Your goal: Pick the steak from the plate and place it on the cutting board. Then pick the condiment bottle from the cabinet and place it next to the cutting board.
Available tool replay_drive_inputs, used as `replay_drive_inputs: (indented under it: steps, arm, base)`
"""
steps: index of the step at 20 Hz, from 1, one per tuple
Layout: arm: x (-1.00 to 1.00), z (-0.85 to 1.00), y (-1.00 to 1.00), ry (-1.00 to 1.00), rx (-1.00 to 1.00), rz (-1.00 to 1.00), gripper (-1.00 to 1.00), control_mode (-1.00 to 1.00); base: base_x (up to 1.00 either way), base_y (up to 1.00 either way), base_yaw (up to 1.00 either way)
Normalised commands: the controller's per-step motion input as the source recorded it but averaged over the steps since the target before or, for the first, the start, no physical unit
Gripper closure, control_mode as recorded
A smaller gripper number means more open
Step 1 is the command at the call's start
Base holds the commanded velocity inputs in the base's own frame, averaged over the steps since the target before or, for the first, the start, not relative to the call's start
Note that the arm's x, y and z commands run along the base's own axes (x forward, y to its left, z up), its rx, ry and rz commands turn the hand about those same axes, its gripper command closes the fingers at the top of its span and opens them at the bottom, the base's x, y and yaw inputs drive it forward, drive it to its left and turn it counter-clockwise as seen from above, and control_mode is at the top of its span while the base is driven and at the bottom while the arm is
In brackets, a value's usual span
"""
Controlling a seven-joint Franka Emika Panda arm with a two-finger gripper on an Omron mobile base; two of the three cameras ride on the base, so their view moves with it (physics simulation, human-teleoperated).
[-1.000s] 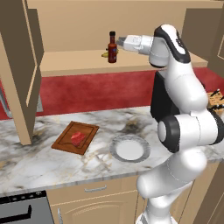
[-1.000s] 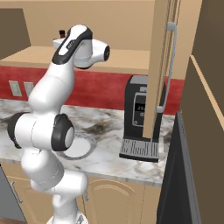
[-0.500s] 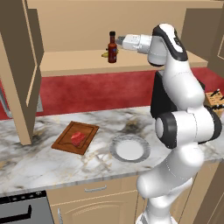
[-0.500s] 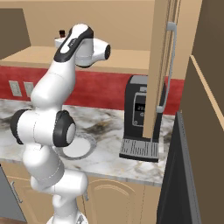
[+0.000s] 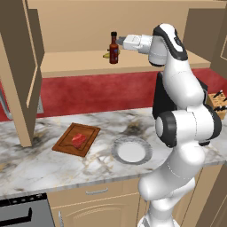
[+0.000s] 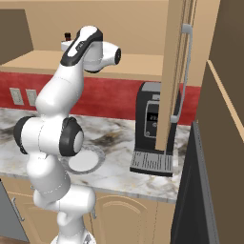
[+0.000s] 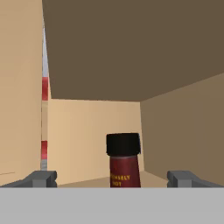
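Condiment bottle [image 5: 114, 48] upright on the cabinet [image 5: 133, 62] shelf, cap up, long axis vertical.

The hand [image 7: 114, 179] is spread wide, empty, a finger each side of the bottle. A banana [image 5: 106, 55] lies just behind. The steak [image 5: 79, 139] rests on the cutting board [image 5: 66, 144], beside the plate [image 5: 131, 150] on the table [image 5: 40, 166].

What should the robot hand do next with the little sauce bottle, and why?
Probably ease forward, then close. The steak already lies on the board, so the bottle is next. It stands upright on the cabinet shelf, centred between the open gripper fingertips but seemingly still ahead of them.
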Motion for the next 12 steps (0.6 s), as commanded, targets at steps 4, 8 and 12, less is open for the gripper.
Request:
replay_drive_inputs:
  steps: [4, 8, 12]
  arm:
    - [0.11, -0.02, 0.00, 0.00, 0.00, 0.00, -1.00, -1.00]
    - [0.11, -0.02, 0.00, 0.00, 0.00, 0.00, -1.00, -1.00]
    - [0.09, 0.00, 0.00, 0.00, 0.00, 0.00, -1.00, -1.00]
  base:
    - [0.00, 0.00, 0.00]
    - [0.00, 0.00, 0.00]
    - [0.00, 0.00, 0.00]
